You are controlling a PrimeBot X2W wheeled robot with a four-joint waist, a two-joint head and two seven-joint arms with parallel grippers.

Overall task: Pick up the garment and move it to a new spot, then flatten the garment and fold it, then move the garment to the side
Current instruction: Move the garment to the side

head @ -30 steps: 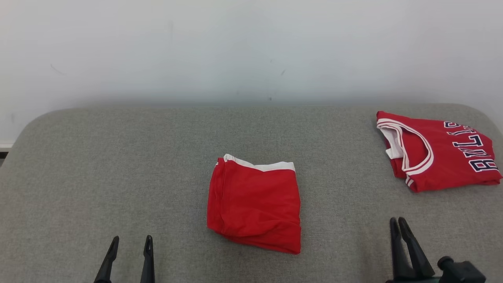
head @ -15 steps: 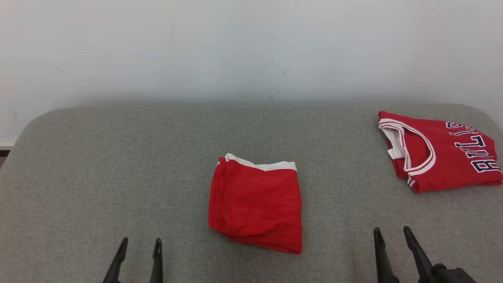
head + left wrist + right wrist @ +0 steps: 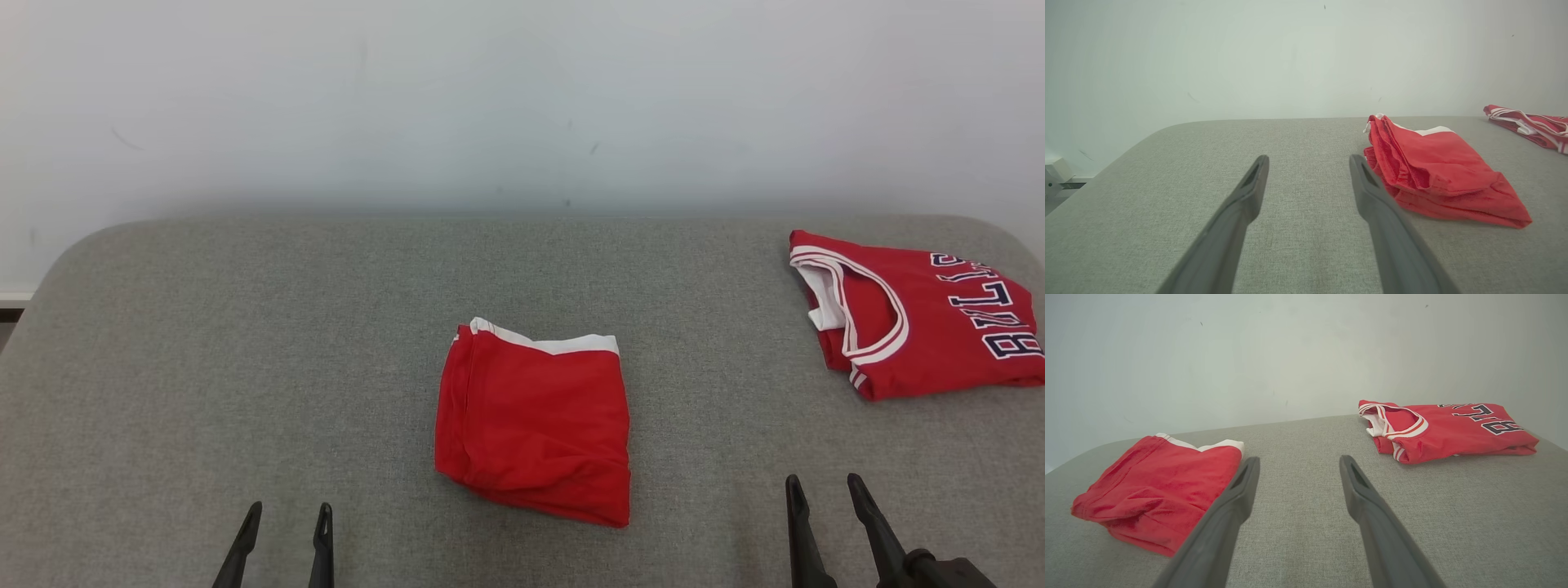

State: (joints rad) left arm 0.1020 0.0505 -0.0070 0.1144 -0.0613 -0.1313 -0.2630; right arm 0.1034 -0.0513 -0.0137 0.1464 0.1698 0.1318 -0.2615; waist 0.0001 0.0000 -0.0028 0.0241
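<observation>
A red garment (image 3: pixel 535 429) with a white band along its far edge lies folded in a compact rectangle at the middle of the grey padded table (image 3: pixel 245 327). My left gripper (image 3: pixel 290 510) stands open near the front edge, left of it and touching nothing. In the left wrist view the folded red garment (image 3: pixel 1437 179) lies just right of the open left gripper (image 3: pixel 1309 159). My right gripper (image 3: pixel 823 483) is open at the front right, holding nothing. In the right wrist view the red garment (image 3: pixel 1163 486) lies left of the open right gripper (image 3: pixel 1299 459).
A folded red jersey (image 3: pixel 922 327) with white trim and dark lettering lies at the table's far right, reaching the picture's edge; the right wrist view shows this jersey (image 3: pixel 1449 430) ahead and to the right. A pale wall (image 3: pixel 522 98) stands behind the table.
My right gripper has gone from shut to open and shifted slightly left and down. The left gripper has edged a little right. Both folded pieces lie as before.
</observation>
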